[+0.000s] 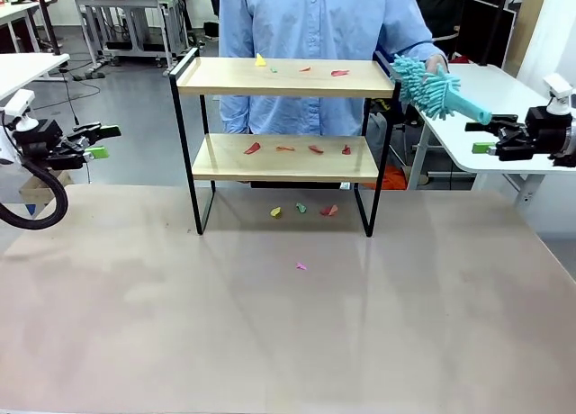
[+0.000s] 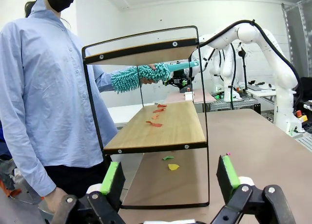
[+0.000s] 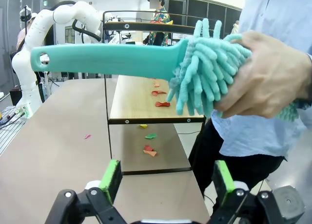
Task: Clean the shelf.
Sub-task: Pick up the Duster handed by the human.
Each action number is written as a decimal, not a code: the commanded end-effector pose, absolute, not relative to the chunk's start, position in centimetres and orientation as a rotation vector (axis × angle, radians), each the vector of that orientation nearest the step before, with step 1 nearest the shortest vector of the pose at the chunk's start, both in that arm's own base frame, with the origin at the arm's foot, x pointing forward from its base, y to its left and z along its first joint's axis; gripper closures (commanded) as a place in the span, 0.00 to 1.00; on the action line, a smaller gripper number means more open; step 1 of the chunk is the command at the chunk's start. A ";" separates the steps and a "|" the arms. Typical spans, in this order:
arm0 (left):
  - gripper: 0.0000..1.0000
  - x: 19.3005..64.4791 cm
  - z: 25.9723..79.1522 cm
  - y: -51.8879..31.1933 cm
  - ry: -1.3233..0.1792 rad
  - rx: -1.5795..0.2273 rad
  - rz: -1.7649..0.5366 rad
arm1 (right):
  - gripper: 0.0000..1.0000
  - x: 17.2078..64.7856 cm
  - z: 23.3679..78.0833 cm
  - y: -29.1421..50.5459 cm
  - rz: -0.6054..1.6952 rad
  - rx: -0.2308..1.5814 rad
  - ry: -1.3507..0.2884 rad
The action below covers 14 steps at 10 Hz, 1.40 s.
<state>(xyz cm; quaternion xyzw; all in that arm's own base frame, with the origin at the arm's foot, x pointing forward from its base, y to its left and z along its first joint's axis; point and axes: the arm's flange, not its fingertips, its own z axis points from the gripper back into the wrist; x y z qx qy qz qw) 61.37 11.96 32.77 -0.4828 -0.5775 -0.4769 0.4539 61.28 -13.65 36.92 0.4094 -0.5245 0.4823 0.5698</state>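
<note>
At the left edge the left claw (image 1: 101, 141) hangs above the bench (image 1: 270, 333), jaws wide apart and holding nothing, well apart from the shelf (image 1: 225, 77). The shelf stands upright at the far middle of the bench, right in front of the person. Small coloured scraps (image 1: 253, 148) lie on both its boards, and a few more on the bench between and in front of its legs.

To the right of the top board, a hand (image 1: 438, 64) grips the fluffy head of a teal duster (image 1: 436, 92). Its long axis slopes down and to the right, with the handle end pointing at the right claw (image 1: 490, 133). That claw is also wide open and empty, and the handle tip sits just beside its upper finger. In the right wrist view the handle runs across above the green pads, not yet between them.

The right arm is plainly the nearer one. Taking the duster likely calls for this claw to line up around the handle, then close on it.
</note>
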 end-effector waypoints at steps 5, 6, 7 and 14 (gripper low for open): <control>0.00 61.4 32.8 11.9 -1.424 -1.178 -1.202 | 0.00 61.3 36.9 -13.6 1.132 0.952 -1.235; 0.00 61.4 32.8 11.9 -1.424 -1.178 -1.202 | 0.00 61.3 36.9 -13.7 1.132 0.961 -1.231; 0.00 61.4 32.8 11.9 -1.424 -1.178 -1.202 | 0.00 60.7 38.4 -14.0 1.137 0.888 -1.187; 0.00 61.4 32.8 11.9 -1.424 -1.178 -1.202 | 0.00 55.7 55.6 -10.9 0.712 0.331 -0.836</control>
